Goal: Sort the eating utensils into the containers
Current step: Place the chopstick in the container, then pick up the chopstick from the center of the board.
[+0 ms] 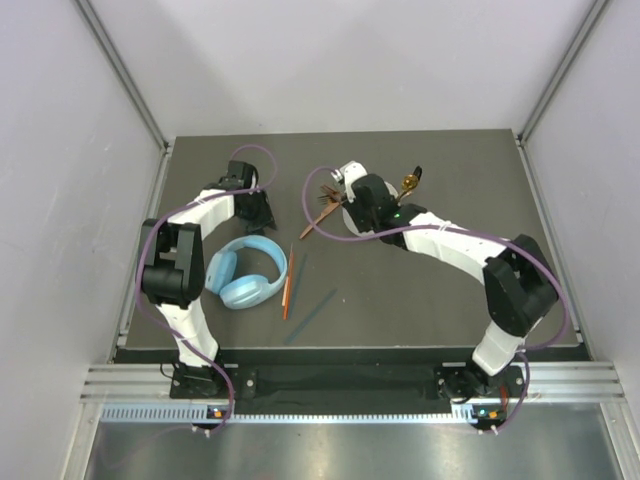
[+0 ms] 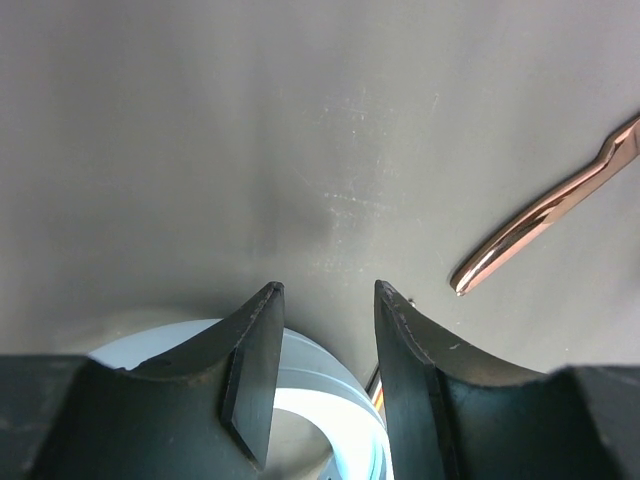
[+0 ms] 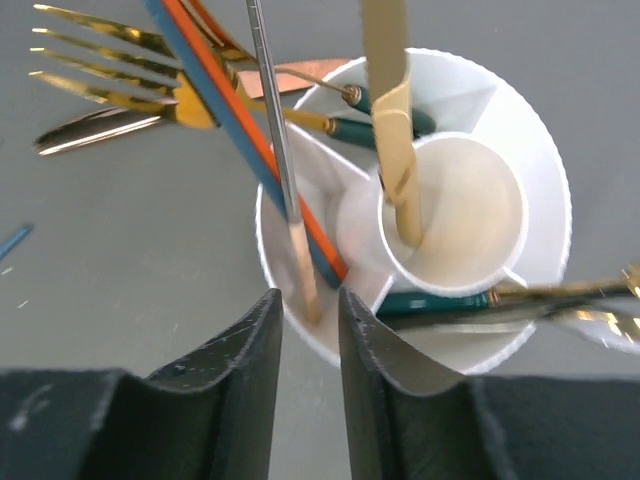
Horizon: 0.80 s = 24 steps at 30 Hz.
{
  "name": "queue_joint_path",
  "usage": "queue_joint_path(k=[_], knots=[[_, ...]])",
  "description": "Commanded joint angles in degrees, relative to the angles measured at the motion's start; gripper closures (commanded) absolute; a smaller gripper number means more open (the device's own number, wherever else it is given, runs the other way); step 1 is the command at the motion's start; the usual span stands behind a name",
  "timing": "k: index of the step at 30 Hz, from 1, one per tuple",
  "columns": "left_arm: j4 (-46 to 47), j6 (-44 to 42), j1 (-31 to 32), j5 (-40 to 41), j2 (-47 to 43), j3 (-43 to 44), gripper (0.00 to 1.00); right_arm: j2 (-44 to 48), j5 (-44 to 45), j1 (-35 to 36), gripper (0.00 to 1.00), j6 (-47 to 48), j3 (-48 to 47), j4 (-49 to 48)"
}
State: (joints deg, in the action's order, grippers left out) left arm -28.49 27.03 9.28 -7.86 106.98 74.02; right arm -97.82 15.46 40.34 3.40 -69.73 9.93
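Holder point(image 3: 545, 170) sits far-centre on the worktop point(image 1: 430, 290), already stuffed w/ orange & blue sticks, teal-handled gold bits and a tan handle in the middle cup. Right pincer point(image 3: 308, 300) hangs right over its near rim, jaws parted a little w/ nothing between. A silver stick point(image 3: 283, 150) w/ pale tip stands in the compartment just ahead of them, so I'd call this the let-go end of a drop. Left pincer point(image 2: 330, 290) is apart too, empty, low over the worktop by the headphones point(image 1: 245, 290). Not yet sorted: an orange chopstick point(image 1: 288, 285) & a teal chopstick point(image 1: 318, 310), flat on the worktop just right of the headphones, well apart from the holder. Next, imo: right arm lifts straight up so it doesn't snag the leaning handles, then one arm goes low for a thin stick. That needs a fine pinch, tips nearly scraping the worktop.
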Motion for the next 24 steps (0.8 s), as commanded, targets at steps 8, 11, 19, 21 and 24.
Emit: queue_joint_path(k=[8, 11, 19, 21, 24], knots=[[-2.88, 0.48, 0.3, 0.39, 1.56, 7.71, 0.53, 10.81, -15.16, 3.34, 0.68, -10.16, -14.54, 38.54], [-3.24, 0.84, 0.39, -0.4, 2.88, 10.53, 0.53, 8.97, -21.94, 4.75, 0.65, -12.71, -17.27, 42.08], [-4.3, 1.09, -1.71, 2.06, 3.77, 12.22, 0.54, -8.33, -28.99, 9.32, 0.62, -16.93, -26.66, 41.49], [-3.33, 1.54, -3.03, 1.7, 2.98, 10.8, 0.54, -12.72, -31.27, 9.76, 0.62, -18.59, -28.52, 39.56], [-3.06, 0.66, -3.83, 3.02, 2.18, 9.31, 0.54, -18.17, -32.16, 10.55, 0.61, -18.78, -32.56, 39.99]])
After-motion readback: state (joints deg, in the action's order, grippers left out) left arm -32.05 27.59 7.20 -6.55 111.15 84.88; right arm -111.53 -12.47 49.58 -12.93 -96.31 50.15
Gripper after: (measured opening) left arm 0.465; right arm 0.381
